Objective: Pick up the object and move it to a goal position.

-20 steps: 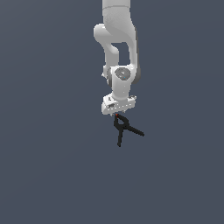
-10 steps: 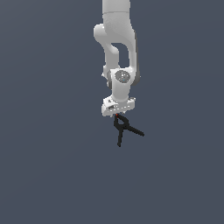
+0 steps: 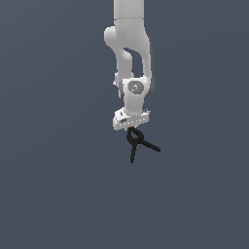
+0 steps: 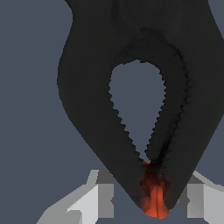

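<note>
The scene is a flat, uniform slate-grey field with no visible edge, seam or horizon, so floor and backdrop cannot be told apart. The white arm (image 3: 130, 48) hangs down from the top of the exterior view, its wrist pointing straight down. The gripper (image 3: 131, 127) is not yet closed on the object (image 3: 137, 142), a small black clamp that sits just under the gripper body, its looped head with a tiny red spot uppermost and its two thin legs splayed downward and toward the exterior view's right. In the wrist view the black clamp (image 4: 144, 109) fills most of the picture, its toothed loop open in the middle and its red tip between the pale fingers (image 4: 94, 199).
</note>
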Robot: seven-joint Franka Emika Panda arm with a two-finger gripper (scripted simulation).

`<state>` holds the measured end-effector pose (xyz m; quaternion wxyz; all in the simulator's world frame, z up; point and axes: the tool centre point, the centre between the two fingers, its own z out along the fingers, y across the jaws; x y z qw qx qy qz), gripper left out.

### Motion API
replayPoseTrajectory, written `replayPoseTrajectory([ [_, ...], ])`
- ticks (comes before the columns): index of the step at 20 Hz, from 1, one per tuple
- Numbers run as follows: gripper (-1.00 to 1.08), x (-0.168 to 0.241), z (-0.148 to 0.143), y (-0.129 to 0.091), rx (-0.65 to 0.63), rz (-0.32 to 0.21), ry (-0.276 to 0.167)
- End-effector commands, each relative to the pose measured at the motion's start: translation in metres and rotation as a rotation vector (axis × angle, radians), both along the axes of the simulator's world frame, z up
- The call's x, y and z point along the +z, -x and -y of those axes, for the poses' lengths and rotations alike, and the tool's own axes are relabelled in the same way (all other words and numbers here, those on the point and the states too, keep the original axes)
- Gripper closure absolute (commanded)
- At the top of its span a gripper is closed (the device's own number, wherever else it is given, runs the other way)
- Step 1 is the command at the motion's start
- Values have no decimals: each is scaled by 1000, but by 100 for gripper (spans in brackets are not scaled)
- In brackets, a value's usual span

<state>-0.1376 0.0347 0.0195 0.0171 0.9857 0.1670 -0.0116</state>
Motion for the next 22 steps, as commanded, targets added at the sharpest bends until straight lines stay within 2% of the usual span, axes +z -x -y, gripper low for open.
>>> replayPoseTrajectory([
  [1,108,0,-1,-1,1,1,0],
  [12,108,3,-4,7,0,0,0],
  [17,108,10,-13,23,0,0,0],
  [22,108,23,-27,50,1,1,0],
])
